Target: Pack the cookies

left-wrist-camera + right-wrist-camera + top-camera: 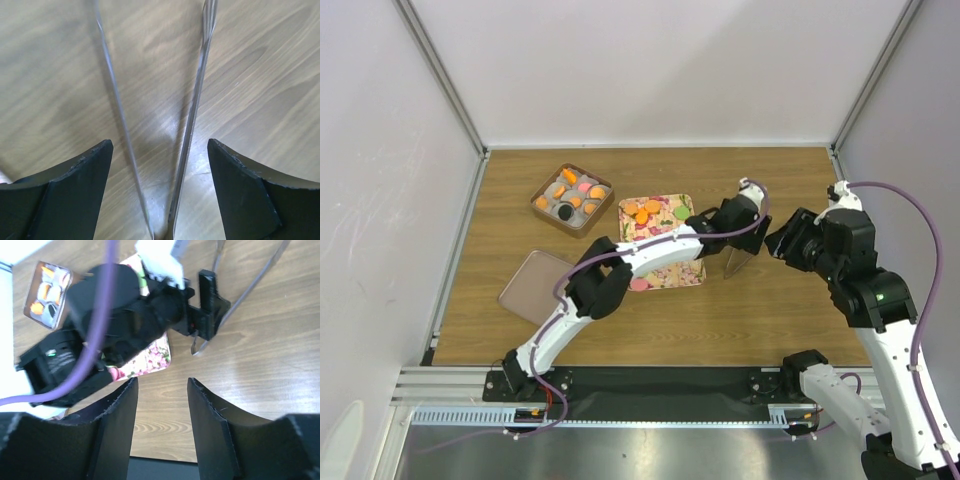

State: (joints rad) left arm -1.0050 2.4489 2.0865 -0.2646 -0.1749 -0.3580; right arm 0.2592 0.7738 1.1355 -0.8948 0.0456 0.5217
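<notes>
A wood-grain tabletop (770,330) sits inside plain white walls (650,70) with metal posts in the corners. The cookies (642,211) are small flat discs. Orange ones lie at the upper left of the floral tray (672,214) at centre frame, and a pink one shows at its lower edge. More orange, pink and black ones fill white paper cups in the brown box (538,200) to the tray's upper left. The left hand (160,146) gapes wide, with metal tongs (194,107) on the table below its fingers. The right hand (163,385) is narrowly parted and holds nothing.
</notes>
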